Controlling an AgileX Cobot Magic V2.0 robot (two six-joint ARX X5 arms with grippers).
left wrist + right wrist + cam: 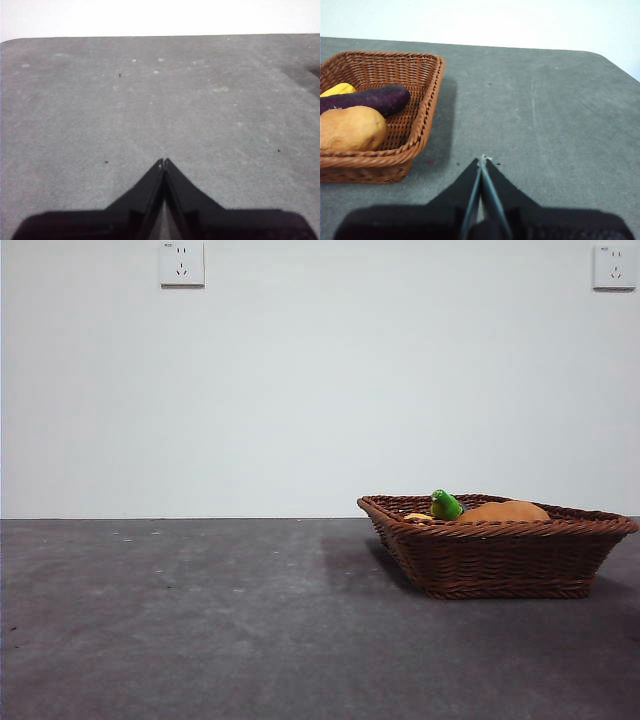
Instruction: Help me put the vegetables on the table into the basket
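The brown wicker basket (pixel 500 550) stands on the grey table (pixel 180 620) at the right. Inside it lie the orange-brown potato (pixel 505 511), the eggplant with its green stem (pixel 445 505) poking above the rim, and a sliver of yellow corn (pixel 417 517). In the right wrist view the basket (pixel 427 100) holds the potato (pixel 351 128), the purple eggplant (pixel 367 99) and the corn (pixel 337 89). My right gripper (pixel 482 160) is shut and empty over bare table beside the basket. My left gripper (pixel 164 161) is shut and empty above bare table (pixel 150 100).
A white wall with two sockets (pixel 181 262) rises behind the table. The table's far edge and a rounded corner (pixel 600 55) show in the right wrist view. Neither arm appears in the front view.
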